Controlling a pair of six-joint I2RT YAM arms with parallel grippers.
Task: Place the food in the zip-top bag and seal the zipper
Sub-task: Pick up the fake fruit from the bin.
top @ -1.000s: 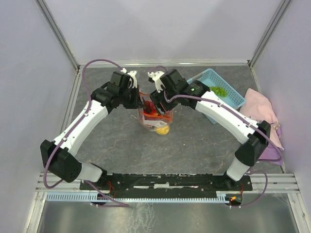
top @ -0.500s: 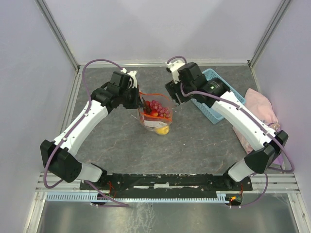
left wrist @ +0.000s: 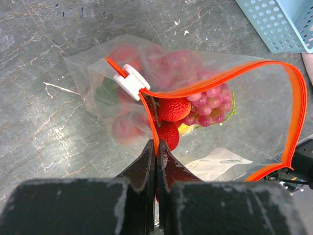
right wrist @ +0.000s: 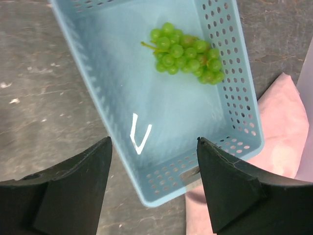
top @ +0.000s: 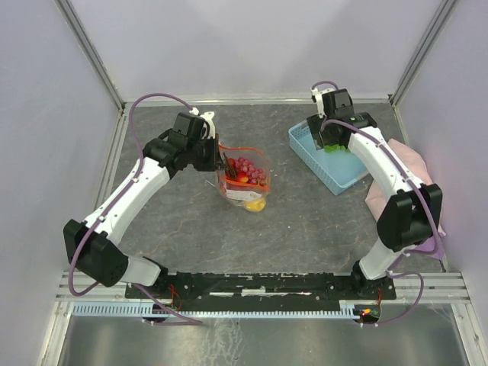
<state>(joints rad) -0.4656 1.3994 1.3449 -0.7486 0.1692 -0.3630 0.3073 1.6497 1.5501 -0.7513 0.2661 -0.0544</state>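
The clear zip-top bag (top: 245,183) stands open at the table's middle, holding red strawberries (left wrist: 173,108), purple grapes (left wrist: 209,104) and a yellow fruit (top: 255,204). Its orange-red zipper (left wrist: 225,78) has a white slider (left wrist: 129,80) at the left end. My left gripper (left wrist: 157,143) is shut on the bag's zipper edge (top: 223,162). My right gripper (right wrist: 154,142) is open and empty above the light blue basket (right wrist: 122,73), where a green grape bunch (right wrist: 185,53) lies; it also shows in the top view (top: 334,146).
A pink cloth (top: 412,183) lies right of the basket (top: 309,141), against the right wall; it also shows in the right wrist view (right wrist: 281,127). Metal frame posts rise at the back corners.
My right gripper has left the bag and swung right and back over the blue basket. The left gripper and bag have stayed put.
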